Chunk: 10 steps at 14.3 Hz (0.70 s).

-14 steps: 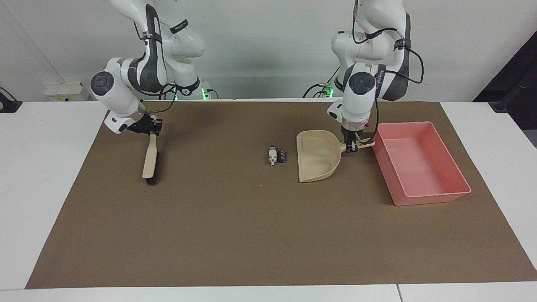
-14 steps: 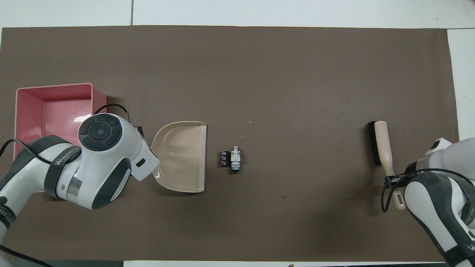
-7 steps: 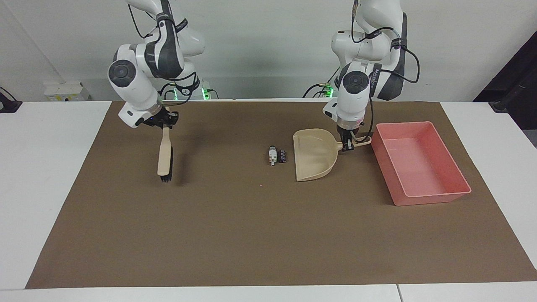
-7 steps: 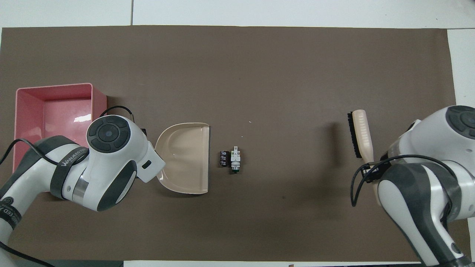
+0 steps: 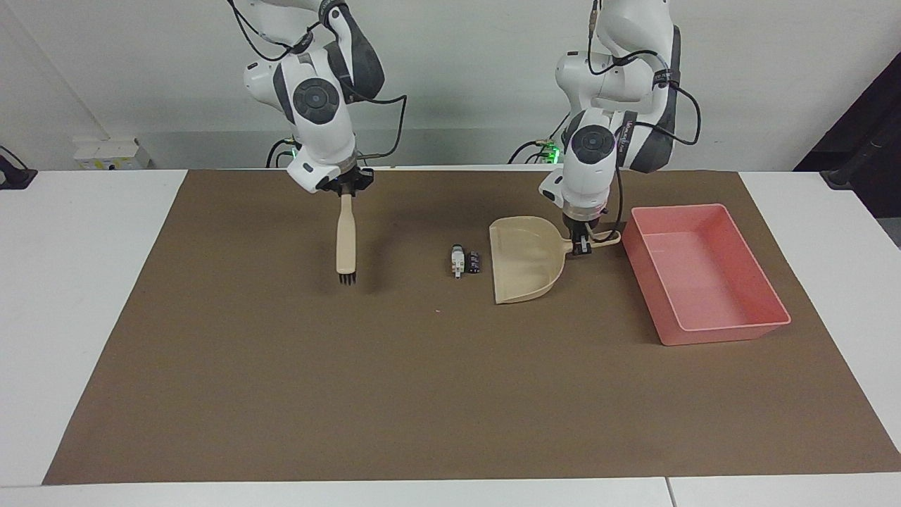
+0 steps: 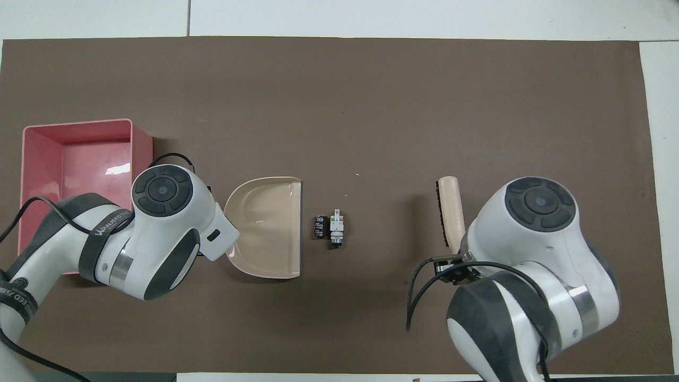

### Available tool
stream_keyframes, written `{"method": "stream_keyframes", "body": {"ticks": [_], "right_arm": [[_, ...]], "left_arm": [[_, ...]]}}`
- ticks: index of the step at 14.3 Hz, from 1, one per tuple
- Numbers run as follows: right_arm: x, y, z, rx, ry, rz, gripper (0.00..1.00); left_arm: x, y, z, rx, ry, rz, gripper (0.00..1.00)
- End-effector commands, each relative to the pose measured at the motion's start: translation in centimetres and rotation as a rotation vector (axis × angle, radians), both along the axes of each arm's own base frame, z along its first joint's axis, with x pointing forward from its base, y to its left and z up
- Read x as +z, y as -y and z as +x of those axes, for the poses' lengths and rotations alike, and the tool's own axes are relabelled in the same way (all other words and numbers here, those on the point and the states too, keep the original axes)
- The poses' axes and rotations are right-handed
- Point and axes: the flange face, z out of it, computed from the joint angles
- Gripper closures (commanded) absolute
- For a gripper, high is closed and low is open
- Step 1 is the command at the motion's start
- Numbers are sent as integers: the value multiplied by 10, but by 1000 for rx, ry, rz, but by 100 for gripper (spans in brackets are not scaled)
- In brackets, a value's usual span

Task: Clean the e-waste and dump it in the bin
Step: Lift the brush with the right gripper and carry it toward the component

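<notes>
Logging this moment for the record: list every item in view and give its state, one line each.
Brush: held by its handle in the shut right tool, bristle end down.
Dustpan: on the mat, handle gripped by the shut left tool, mouth facing the parts.
White-grey part: on the mat, unswept.
Black-purple part: beside it, unswept.
Pink bin: upright, empty.

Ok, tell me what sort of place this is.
Probably a robotics lab bench: two robot arms mounted at a white table with a brown mat, and a dustpan and pink bin staged for a sweeping exercise.
</notes>
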Motion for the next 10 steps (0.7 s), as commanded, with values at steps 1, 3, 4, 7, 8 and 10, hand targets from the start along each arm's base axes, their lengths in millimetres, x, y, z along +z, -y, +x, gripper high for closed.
{"method": "stream_keyframes", "body": {"ticks": [1,3,4,7,8,10], "right_arm": [[-11,-35,-14,-38,22,5,100],[-20,-57,-25,-54,32,38,100],[-22,-59,-27,-45,25,41,100],[-31,-76,-44,4,12,36,100],[-39,-77,-41,3,8,31,100],[-50,-86,-36,-18,17,62,100]], "left_arm": [[-2,5,-3,8,-5,27,100],[-2,5,-4,9,-5,27,100],[-2,4,-4,15,-3,28,100],[-3,4,-5,17,-3,28,100],[-3,4,-5,19,-1,27,100],[-3,4,-5,19,-1,27,100]]}}
